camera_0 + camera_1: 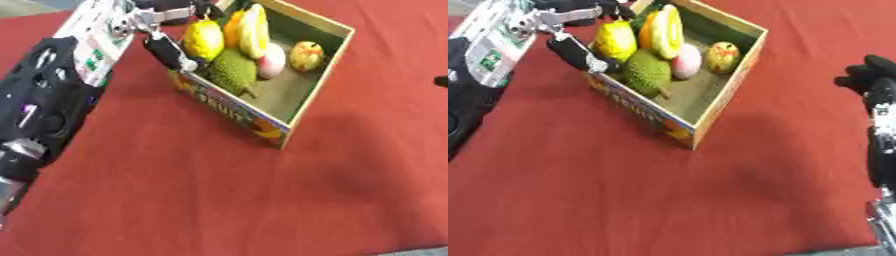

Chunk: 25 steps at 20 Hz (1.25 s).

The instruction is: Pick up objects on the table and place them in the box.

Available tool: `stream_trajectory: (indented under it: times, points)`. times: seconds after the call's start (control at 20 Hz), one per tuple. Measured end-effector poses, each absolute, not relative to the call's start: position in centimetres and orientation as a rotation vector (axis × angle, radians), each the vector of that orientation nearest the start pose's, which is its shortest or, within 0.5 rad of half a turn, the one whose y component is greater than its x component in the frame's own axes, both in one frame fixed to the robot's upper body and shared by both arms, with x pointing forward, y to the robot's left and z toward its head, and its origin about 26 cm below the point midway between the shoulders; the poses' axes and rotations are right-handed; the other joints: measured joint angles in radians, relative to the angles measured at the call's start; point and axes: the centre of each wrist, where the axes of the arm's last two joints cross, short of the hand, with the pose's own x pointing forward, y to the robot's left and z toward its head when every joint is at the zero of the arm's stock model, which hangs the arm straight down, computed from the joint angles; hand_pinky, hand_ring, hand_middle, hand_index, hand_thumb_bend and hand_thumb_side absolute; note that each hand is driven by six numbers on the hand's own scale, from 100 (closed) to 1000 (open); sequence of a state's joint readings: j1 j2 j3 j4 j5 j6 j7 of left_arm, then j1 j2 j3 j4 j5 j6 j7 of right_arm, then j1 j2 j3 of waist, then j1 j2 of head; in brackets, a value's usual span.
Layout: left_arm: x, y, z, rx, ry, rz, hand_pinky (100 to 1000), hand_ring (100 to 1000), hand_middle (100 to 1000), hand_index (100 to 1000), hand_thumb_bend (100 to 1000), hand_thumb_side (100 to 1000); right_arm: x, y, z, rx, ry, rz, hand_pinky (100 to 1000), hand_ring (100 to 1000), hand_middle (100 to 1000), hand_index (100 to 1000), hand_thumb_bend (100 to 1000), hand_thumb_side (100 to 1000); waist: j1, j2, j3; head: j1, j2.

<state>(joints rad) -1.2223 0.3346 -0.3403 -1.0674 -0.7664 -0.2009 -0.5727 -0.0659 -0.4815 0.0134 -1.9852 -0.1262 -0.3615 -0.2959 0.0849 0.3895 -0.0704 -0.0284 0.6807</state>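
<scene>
The left hand (166,42) is reaching over the box's (726,92) left wall, its black fingers open beside a bumpy yellow lemon (202,39) at the far left inside. The right hand (870,75) is resting at the right edge, well apart from the box, fingers curled on nothing. The box is cardboard with a printed near wall, sitting on a red cloth (175,190). Inside are lying a spiky green fruit (232,70), a smooth pink one (272,61), a round yellow-red one (305,55) and a long yellow-orange piece (248,29).
</scene>
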Motion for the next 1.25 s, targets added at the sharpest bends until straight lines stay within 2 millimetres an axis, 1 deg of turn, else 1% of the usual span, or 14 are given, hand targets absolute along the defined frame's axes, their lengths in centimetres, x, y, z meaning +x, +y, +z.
stream_trajectory:
  times: [0.1,0.2,0.35,0.4,0.5,0.65,0.7,0.75,0.9,1.05,1.1,1.25]
  points:
    - [46.3,13.7,31.6,0.765,-1.683,-1.840,887,895,870,987,307,285,27.1,-30.4,14.6,-0.234,-2.410,0.118,839,695,687,814,100,692,-0.001,-0.008,0.005,-0.003,0.002]
    - [46.0,13.8,32.2,0.765,-1.714,-1.815,885,891,865,980,264,258,27.0,-30.4,14.6,-0.235,-2.406,0.117,839,695,687,813,100,691,-0.001,-0.015,0.010,-0.007,0.005]
    - [45.1,14.0,33.5,0.755,-1.798,-1.767,878,868,845,949,169,234,26.9,-30.5,14.4,-0.237,-2.399,0.115,839,695,687,813,100,688,-0.007,-0.024,0.021,-0.015,0.011]
    - [44.6,14.2,34.1,0.749,-1.836,-1.744,875,854,831,934,108,230,26.9,-30.5,14.3,-0.237,-2.397,0.113,839,696,688,813,100,687,-0.010,-0.028,0.024,-0.017,0.014]
    - [43.4,14.4,35.4,0.734,-1.928,-1.691,873,836,813,913,100,249,26.8,-30.6,14.2,-0.236,-2.393,0.110,839,696,688,814,100,684,-0.013,-0.035,0.029,-0.020,0.015]
    - [41.2,15.4,36.7,0.675,-2.090,-1.574,869,798,766,860,100,350,26.8,-30.7,14.2,-0.241,-2.392,0.105,839,698,689,814,100,679,-0.015,-0.044,0.039,-0.028,0.023]
    - [40.4,16.0,37.0,0.650,-2.150,-1.514,869,798,766,860,100,350,26.7,-30.9,14.1,-0.245,-2.392,0.104,839,698,689,814,100,679,-0.018,-0.048,0.042,-0.032,0.024]
    - [39.4,16.7,37.2,0.626,-2.208,-1.446,870,789,758,855,100,390,26.7,-30.9,14.2,-0.248,-2.393,0.104,839,699,690,814,100,676,-0.023,-0.051,0.047,-0.035,0.024]
    - [36.5,19.7,36.8,0.554,-2.352,-1.206,874,780,752,856,100,443,26.7,-31.2,14.3,-0.256,-2.403,0.100,839,700,691,815,100,671,-0.035,-0.057,0.059,-0.046,0.028]
    - [33.5,22.7,35.7,0.490,-2.440,-0.940,882,768,744,858,100,529,26.6,-31.4,14.2,-0.266,-2.406,0.091,839,701,691,815,100,669,-0.048,-0.062,0.071,-0.057,0.031]
    - [32.6,23.6,35.2,0.472,-2.457,-0.849,883,768,743,858,100,531,26.6,-31.4,14.2,-0.269,-2.409,0.088,839,701,692,815,100,668,-0.054,-0.063,0.075,-0.060,0.031]
    - [31.1,25.9,33.5,0.427,-2.467,-0.622,888,763,739,858,100,620,26.5,-31.5,14.2,-0.274,-2.418,0.080,839,702,692,815,100,664,-0.069,-0.063,0.084,-0.069,0.031]
